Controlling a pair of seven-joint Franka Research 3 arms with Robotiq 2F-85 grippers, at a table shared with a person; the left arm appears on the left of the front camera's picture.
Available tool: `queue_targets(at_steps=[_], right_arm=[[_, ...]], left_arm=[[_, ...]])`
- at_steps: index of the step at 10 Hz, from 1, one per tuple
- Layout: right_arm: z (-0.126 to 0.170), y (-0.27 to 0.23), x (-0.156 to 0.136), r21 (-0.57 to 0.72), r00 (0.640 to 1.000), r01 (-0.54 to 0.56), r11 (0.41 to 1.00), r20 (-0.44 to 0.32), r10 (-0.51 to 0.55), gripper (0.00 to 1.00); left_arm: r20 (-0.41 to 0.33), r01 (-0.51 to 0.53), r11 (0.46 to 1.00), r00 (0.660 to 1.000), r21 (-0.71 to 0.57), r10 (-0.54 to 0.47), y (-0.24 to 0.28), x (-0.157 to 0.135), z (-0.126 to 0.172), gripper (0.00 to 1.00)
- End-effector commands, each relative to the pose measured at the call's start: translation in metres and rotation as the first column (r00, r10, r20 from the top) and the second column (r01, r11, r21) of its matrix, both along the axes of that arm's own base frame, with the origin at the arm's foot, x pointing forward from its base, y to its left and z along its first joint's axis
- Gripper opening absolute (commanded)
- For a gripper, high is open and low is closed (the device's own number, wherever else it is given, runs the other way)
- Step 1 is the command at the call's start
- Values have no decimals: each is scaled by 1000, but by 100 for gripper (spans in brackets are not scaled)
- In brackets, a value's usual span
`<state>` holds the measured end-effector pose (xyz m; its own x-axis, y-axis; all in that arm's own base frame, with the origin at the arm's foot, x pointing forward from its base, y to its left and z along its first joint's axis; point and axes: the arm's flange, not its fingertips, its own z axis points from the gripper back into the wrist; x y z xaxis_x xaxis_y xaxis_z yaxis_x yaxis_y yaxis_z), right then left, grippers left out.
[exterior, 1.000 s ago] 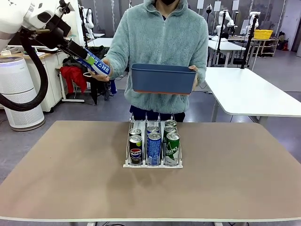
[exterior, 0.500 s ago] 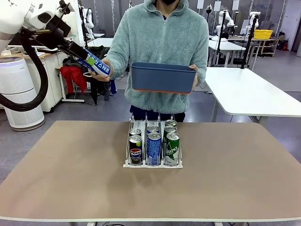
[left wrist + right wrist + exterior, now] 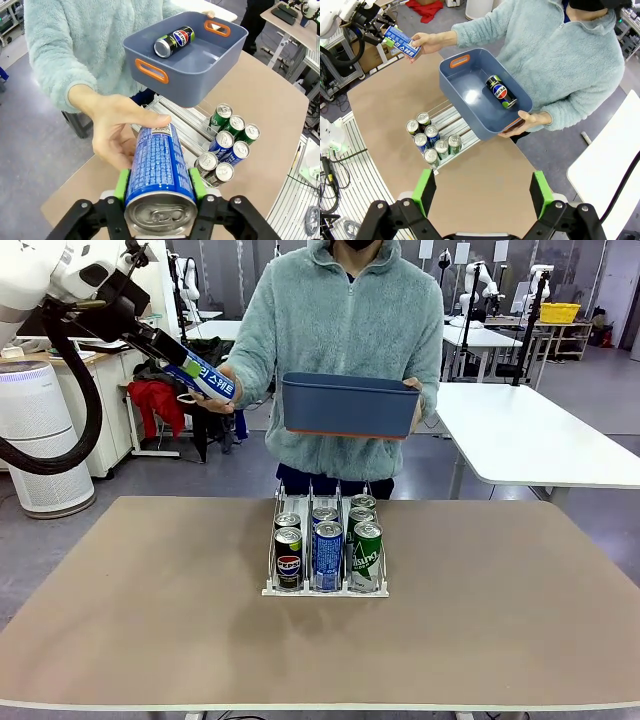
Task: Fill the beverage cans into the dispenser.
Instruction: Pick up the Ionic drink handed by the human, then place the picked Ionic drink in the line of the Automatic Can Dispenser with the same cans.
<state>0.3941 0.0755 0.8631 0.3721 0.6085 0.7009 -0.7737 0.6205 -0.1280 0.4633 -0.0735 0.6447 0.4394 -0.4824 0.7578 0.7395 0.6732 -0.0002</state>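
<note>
My left gripper [image 3: 188,367] is raised at the far left and shut on a blue-and-white beverage can [image 3: 208,380]. The person's hand [image 3: 214,402] still touches that can. In the left wrist view the can [image 3: 159,167] sits between the green pads [image 3: 121,184], with the hand [image 3: 117,127] under its far end. The dispenser [image 3: 326,590] stands mid-table with several cans [image 3: 327,552] in its three lanes. My right gripper [image 3: 482,194] hangs open high above the table, holding nothing.
The person holds a dark blue bin [image 3: 348,406] above the dispenser with the other hand. A dark Pepsi can [image 3: 501,91] lies on its side inside. White tables stand behind on the right, and a white cylindrical appliance [image 3: 40,435] stands at the left.
My left gripper has closed on the blue-and-white can at the person's hand. The blue bin has drifted slightly to the right. The right gripper stays open.
</note>
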Motion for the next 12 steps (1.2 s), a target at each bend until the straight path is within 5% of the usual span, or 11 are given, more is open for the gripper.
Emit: queue_targets(at_steps=[1,12], right_arm=[[0,0,-1,6,1000,11,1000,-5,-11,100],[0,0,-1,6,1000,11,1000,-5,-11,100]], left_arm=[[3,-19,1000,1000,13,19,-2,0,2,0],[5,4,1000,1000,11,-4,-1,0,1,0]])
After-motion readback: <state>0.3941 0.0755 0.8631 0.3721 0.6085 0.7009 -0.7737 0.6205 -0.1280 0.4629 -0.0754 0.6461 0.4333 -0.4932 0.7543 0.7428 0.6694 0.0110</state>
